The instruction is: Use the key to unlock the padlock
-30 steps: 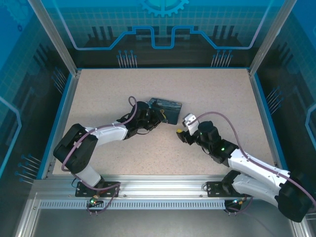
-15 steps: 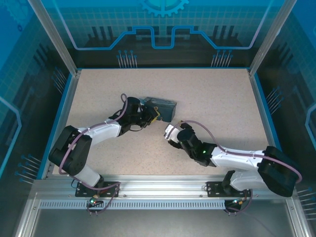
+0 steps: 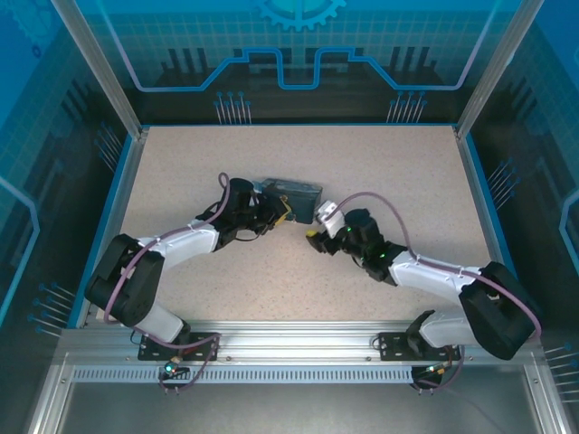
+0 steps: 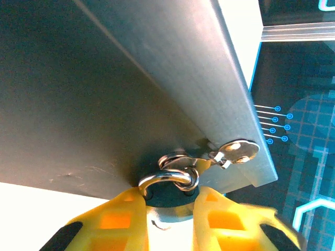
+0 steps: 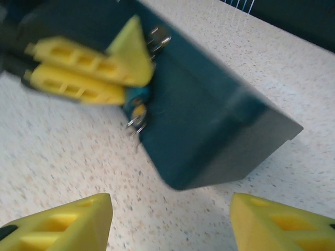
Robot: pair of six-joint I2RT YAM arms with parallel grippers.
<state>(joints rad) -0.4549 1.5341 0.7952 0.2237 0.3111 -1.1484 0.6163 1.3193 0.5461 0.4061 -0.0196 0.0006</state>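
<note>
progress: early stage; i judge the lock not yet open. left claw (image 3: pixel 277 213) is at the near-left face of the tin (image 3: pixel 300 192), which sits mid-counter (image 3: pixel 389 163), a little toward the far side. in the left wrist view its two yellow fingers (image 4: pixel 125 214) are clamped on the padlock (image 4: pixel 170 180), one on each side of the body. the shackle reads as closed and is threaded through the metal hasp (image 4: pixel 235 150) on the tin's face, so the padlock hangs on the tin, well above the counter.

right claw (image 5: pixel 170 206) hovers just near-right of the tin. its fingers stand wide apart with nothing between them. it faces the padlock, near it but not touching.

key: not confirmed. the right wrist view shows a small metal bit (image 5: pixel 137 120) hanging under the padlock body. it may be the key, seated in the lock or dangling from it, but blur stops me from telling which.

done, by my reading: the padlock is braced and presented toward the right arm.

left to do, by my reading: bring the right claw in on the key, seat it if it is not already seated, turn it, and see the shackle spring free of the body. none of these steps shows as complete.
</note>
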